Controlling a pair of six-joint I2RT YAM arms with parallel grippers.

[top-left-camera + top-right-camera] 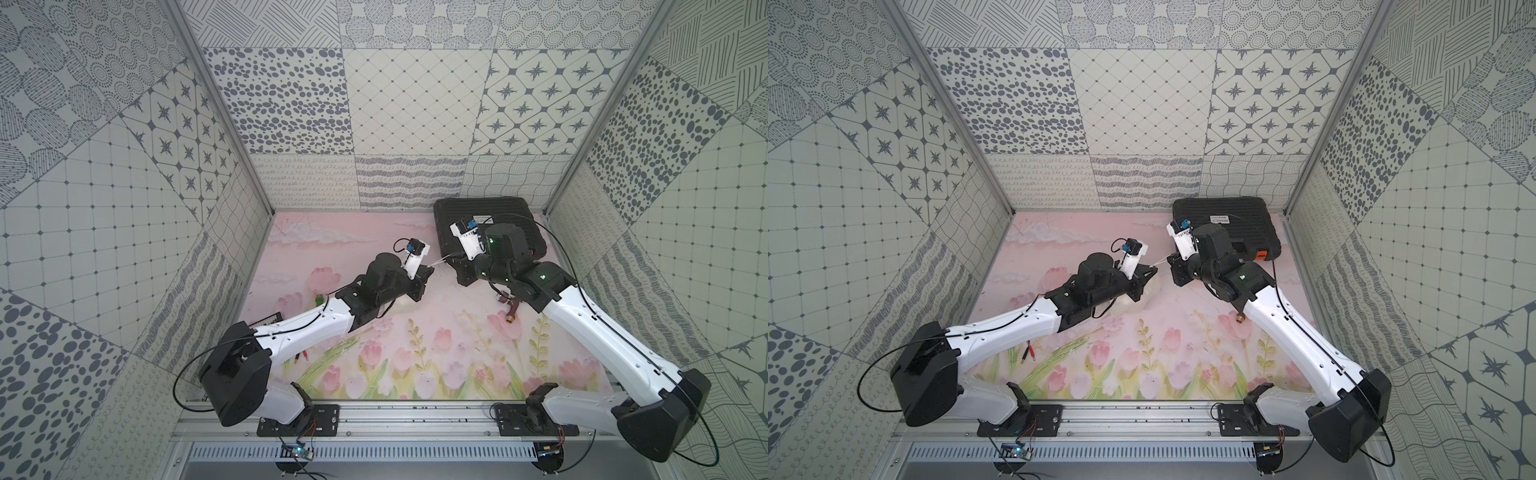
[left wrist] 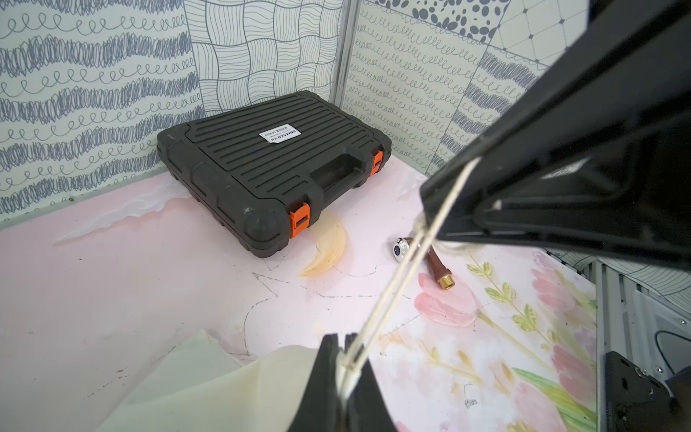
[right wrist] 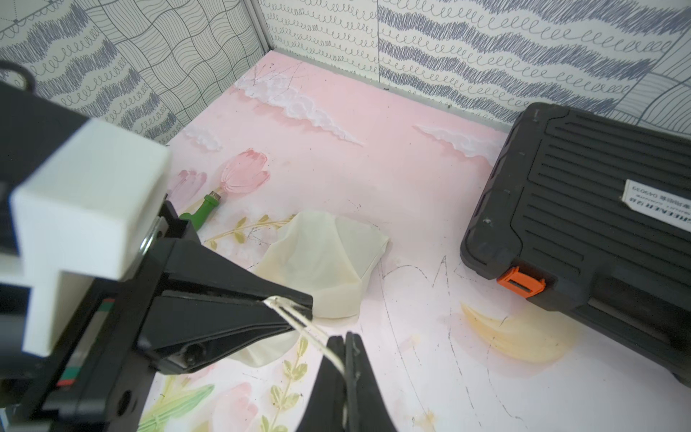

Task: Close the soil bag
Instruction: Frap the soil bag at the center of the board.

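The cord of the soil bag is held taut between left claw and right claw, each clenched on it.

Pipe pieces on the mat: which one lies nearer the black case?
The brown one with the brass tip, lying close to the black case. The green one lies past the soil bag, farther away.

Bright even light, soft shadows, near parts blurred

Your arms both reach inward; your left hand and right hand are pinched shut, tips facing, just apart.
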